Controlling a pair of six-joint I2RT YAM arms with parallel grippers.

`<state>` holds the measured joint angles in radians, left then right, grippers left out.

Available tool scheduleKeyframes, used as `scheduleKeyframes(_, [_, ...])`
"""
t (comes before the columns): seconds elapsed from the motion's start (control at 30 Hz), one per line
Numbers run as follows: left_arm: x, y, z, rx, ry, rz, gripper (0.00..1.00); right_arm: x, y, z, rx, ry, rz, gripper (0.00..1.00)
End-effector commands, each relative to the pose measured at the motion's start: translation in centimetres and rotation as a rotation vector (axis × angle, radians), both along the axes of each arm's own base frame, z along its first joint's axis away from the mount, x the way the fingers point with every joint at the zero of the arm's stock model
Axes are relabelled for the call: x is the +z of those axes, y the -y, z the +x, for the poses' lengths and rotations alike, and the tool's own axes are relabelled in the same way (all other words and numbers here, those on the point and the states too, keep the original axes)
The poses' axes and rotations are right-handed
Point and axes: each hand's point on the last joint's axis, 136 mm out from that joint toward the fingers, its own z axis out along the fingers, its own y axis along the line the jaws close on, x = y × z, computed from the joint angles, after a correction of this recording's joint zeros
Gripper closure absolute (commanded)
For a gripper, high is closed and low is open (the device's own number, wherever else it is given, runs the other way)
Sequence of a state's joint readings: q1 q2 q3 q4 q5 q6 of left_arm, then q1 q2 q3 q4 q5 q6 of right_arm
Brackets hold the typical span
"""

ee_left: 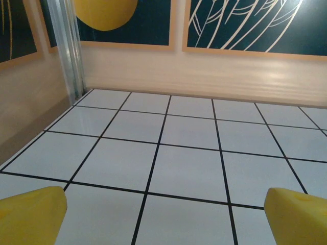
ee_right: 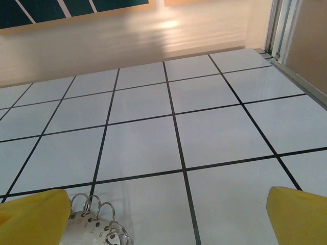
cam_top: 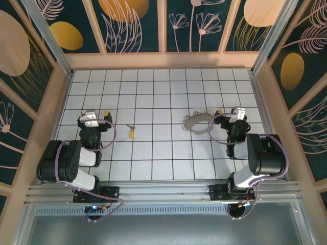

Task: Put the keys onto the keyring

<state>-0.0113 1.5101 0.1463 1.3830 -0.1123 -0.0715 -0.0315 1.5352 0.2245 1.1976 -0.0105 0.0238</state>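
One keyring [cam_top: 194,127] lies flat on the white tiled table [cam_top: 153,92], and it serves as the marker for everything else. It is a thin silvery-grey ring with small bumpy bits along the rim. In the right wrist view its edge [ee_right: 94,222] shows a few small wire loops standing up from the rim.

One key [cam_top: 132,133] is visible. It is tiny, with a yellow head and a short thin silvery shaft, and it lies flat on the tiles well to the left of the keyring, apart from it and not threaded on it.

There are two arms, each with one pincer. The right gripper [cam_top: 231,113] sits just to the right of the keyring, low over the table. Seen from its own wrist camera, the right gripper [ee_right: 166,219] has its two yellow fingertips [ee_right: 33,217] spread as wide as they go, with nothing between them. The keyring's rim lies just beside the left-hand fingertip, though whether the two touch cannot be told.

The left gripper [cam_top: 95,116] is far to the left of the keyring, beyond the key, which lies between the two. In the left wrist view, the left gripper [ee_left: 163,219] also has its two yellow fingertips [ee_left: 30,217] fully apart over bare tiles and holds nothing.
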Motion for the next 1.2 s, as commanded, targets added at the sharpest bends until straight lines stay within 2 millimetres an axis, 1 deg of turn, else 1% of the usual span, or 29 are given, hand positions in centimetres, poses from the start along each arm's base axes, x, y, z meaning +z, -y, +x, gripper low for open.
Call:
scheduleKeyframes(0.0, [0.9, 0.3, 0.7, -0.022, 0.022, 0.013, 0.01, 1.3, -0.2, 0.6, 0.021, 0.048, -0.012, 0.01])
scheduleKeyframes(0.3, [0.5, 0.6, 1.5, -0.038, -0.014, 0.016, 0.01, 1.3, -0.2, 0.6, 0.022, 0.048, -0.012, 0.01])
scheduleKeyframes(0.5, [0.4, 0.7, 1.8, -0.046, -0.022, 0.015, 0.01, 1.3, -0.2, 0.6, 0.022, 0.048, -0.01, 0.01])
scheduleKeyframes(0.6, [0.1, 0.1, 2.3, -0.008, -0.044, 0.004, 0.01, 1.3, -0.2, 0.6, 0.025, 0.048, -0.008, 0.01])
scheduleKeyframes(0.7, [0.2, 0.0, 2.3, -0.006, -0.042, 0.0, 0.01, 1.3, -0.2, 0.5, 0.026, 0.046, -0.005, 0.01])
scheduleKeyframes(0.8, [0.3, 0.0, 2.1, -0.006, -0.034, 0.003, 0.01, 1.3, -0.2, 0.5, 0.027, 0.048, -0.005, 0.01])
scheduleKeyframes(0.9, [0.6, 0.7, 1.9, -0.05, -0.028, 0.023, 0.02, 1.4, -0.2, 0.5, 0.03, 0.051, -0.004, 0.01])
scheduleKeyframes(1.07, [1.4, 0.2, 2.1, -0.018, -0.032, 0.008, 0.01, 1.4, -0.2, 0.5, 0.027, 0.052, -0.004, 0.04])
scheduleKeyframes(1.1, [1.5, 0.1, 2.2, -0.012, -0.033, 0.007, 0.01, 1.5, 0.0, 0.6, 0.019, 0.051, -0.001, 0.04])
scheduleKeyframes(1.17, [2.0, 0.0, 2.1, -0.005, -0.031, 0.003, 0.01, 2.4, 0.1, 0.8, 0.014, 0.056, -0.001, 0.03])
